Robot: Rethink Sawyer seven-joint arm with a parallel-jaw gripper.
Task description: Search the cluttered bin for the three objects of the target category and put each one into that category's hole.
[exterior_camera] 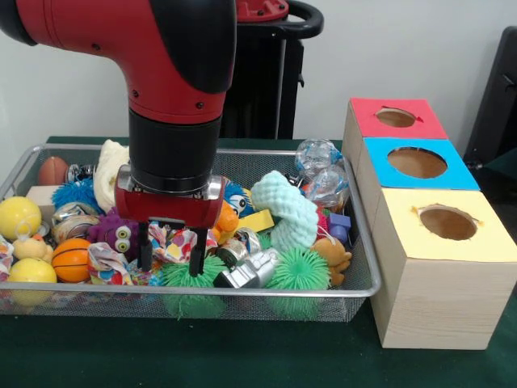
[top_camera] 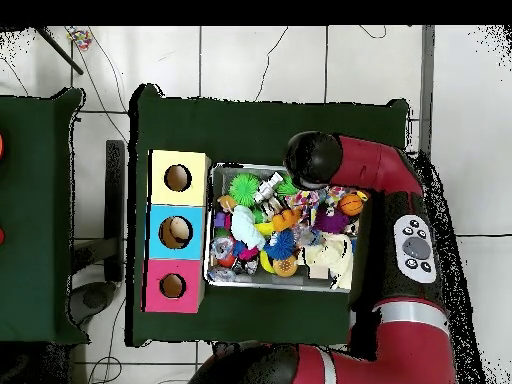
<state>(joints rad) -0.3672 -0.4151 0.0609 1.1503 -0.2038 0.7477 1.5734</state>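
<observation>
My gripper [exterior_camera: 170, 250] hangs open low over the front of the wire mesh bin [exterior_camera: 355, 234]. Its two black fingers [exterior_camera: 196, 255] straddle a patterned knotted cloth toy [exterior_camera: 173, 240] without closing on it. Right below are a green spiky ball [exterior_camera: 192, 279] and a silver foil object [exterior_camera: 249, 271]. Beside the bin stand three boxes with round holes: red [exterior_camera: 396, 118], blue [exterior_camera: 417, 162] and yellow [exterior_camera: 447, 222]. In the overhead view the arm [top_camera: 330, 165] covers the gripper; the bin [top_camera: 270, 283] and the yellow [top_camera: 178, 178], blue [top_camera: 175, 232] and red [top_camera: 172, 286] boxes show.
The bin is packed: a mint knitted ring [exterior_camera: 287, 212], a second green spiky ball [exterior_camera: 299, 271], a brown teddy [exterior_camera: 332, 257], crumpled clear plastic [exterior_camera: 321, 171], a purple monster [exterior_camera: 117, 232], an orange basketball [exterior_camera: 71, 259], yellow balls [exterior_camera: 18, 217] and a small football [exterior_camera: 52, 170].
</observation>
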